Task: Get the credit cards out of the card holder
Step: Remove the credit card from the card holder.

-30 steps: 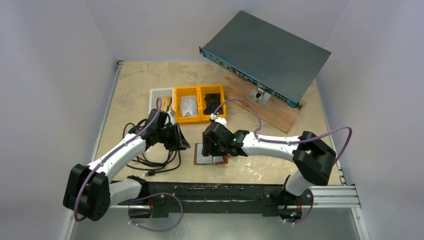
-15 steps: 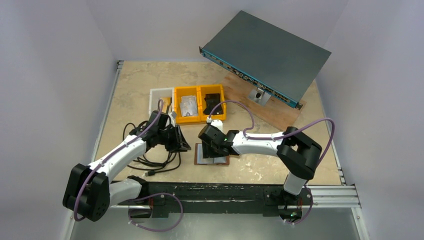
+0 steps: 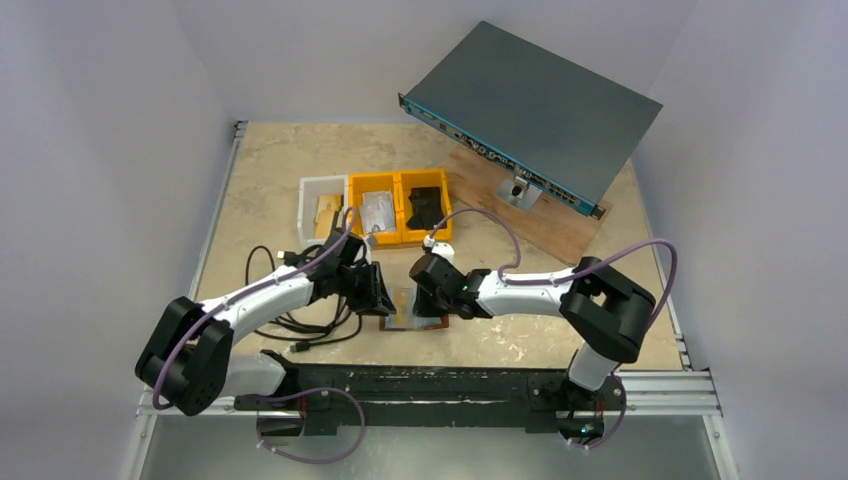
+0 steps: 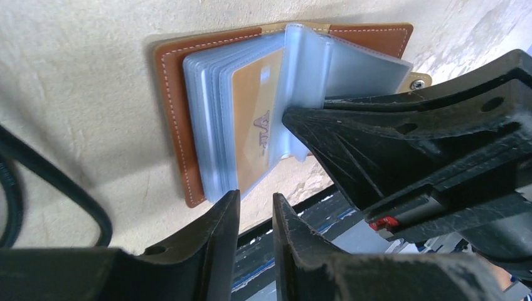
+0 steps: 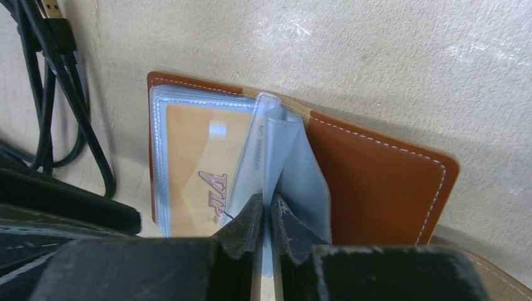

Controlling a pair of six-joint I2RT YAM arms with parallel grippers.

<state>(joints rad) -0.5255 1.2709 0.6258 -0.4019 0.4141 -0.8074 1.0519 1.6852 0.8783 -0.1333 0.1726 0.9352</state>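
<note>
Beige mottled tabletop [image 3: 260, 180], white walls round it. The brown leather folding card holder [image 3: 412, 312] lies open and flat near the front edge, at 6 o'clock from the pair of yellow plastic bins [image 3: 400, 240]. A tangle of black cables [image 3: 300, 322] sits at its 9 o'clock.

Step in hand, by judgement: paging through the pockets to expose a card. No card is out of this holder yet.
- The right gripper [image 5: 263, 216] comes in from 3 o'clock, its pincer together on one clear plastic pocket leaf [image 5: 276, 144], which it holds upright off the spine.
- The left gripper [image 4: 256, 219] hovers at the holder's 9 o'clock edge. Its pincer is a narrow slit apart, with nothing in it.
- A tan plastic credit card marked VIP [image 4: 257, 125] lies face up in the top pocket of the 9 o'clock stack.

Next move likely calls for the left fingers to close on that card's free edge and draw it along its length, while the right pinch keeps the leaves clear and the holder from sliding. Which end the pocket mouth faces cannot be told.

Orientation in the top view:
- The opened holder's long axis runs 9 to 3 o'clock, and its spine runs 12 to 6.
- The card's long axis lies parallel to the spine.
</note>
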